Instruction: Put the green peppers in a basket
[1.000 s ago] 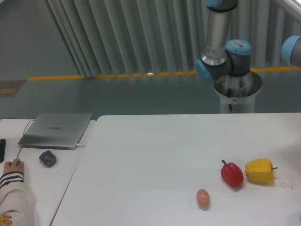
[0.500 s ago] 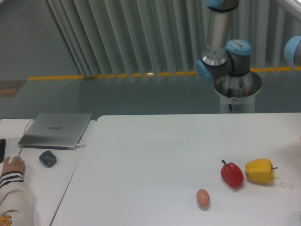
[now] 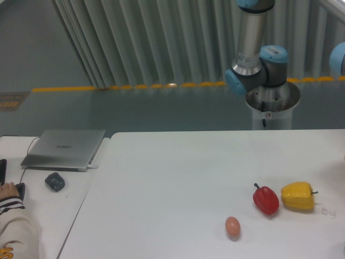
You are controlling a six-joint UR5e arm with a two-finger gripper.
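No green peppers and no basket show in this view; both are out of view. My gripper is out of frame too: only the arm's base and lower joints show behind the table's far edge, with another blue joint at the right border.
On the white table lie a red pepper, a yellow pepper and a small egg, all at the front right. On the left side table sit a closed laptop and a dark mouse. A person's hand and sleeve are at the far left.
The person's hand at the far left has slid further left. The arm's upper joint at the right border has shifted slightly right. The vegetables have not moved.
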